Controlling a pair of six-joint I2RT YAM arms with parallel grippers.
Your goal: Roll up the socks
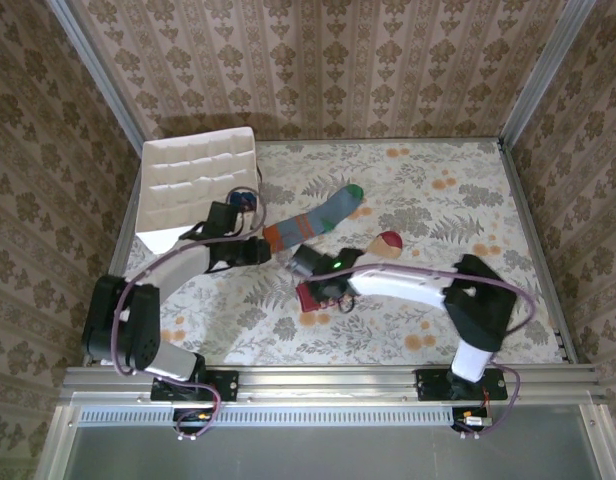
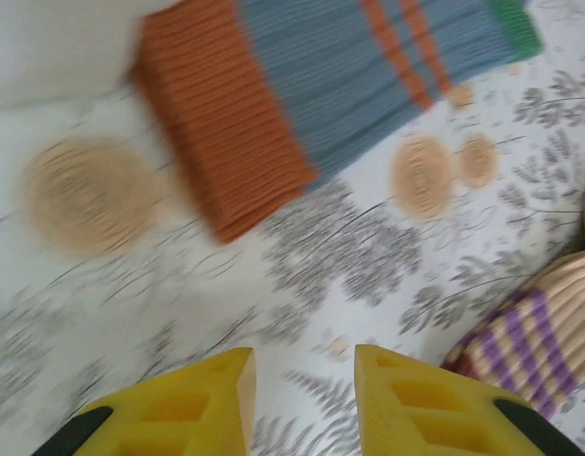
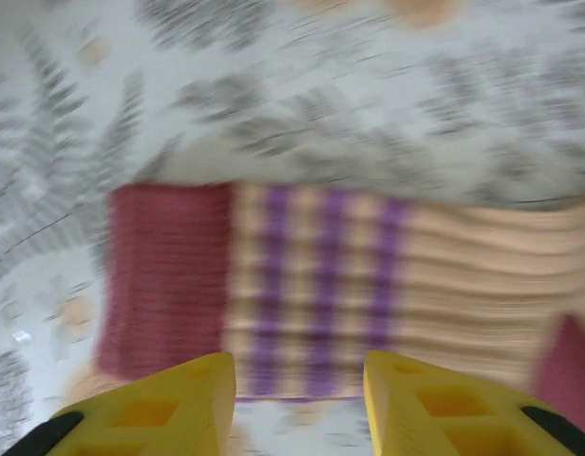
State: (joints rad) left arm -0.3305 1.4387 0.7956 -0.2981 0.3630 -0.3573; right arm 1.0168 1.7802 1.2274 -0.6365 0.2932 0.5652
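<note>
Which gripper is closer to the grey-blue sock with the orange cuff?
Left. The left gripper sits open just short of the grey-blue sock, near its orange cuff but not touching. The right gripper hovers over the peach sock, farther away.

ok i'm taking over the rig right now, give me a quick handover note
Left gripper: fingers apart, empty, over bare table just short of the orange cuff of the grey-blue sock.
Right gripper: fingers apart, empty, at the edge of the peach sock, near its maroon cuff.
Both socks lie flat mid-table, roughly parallel and apart. The white box sits at the far left.
Done: one dark blue sock rolled, in the white box.
Left: roll both socks, probably starting from the cuffs.
</note>
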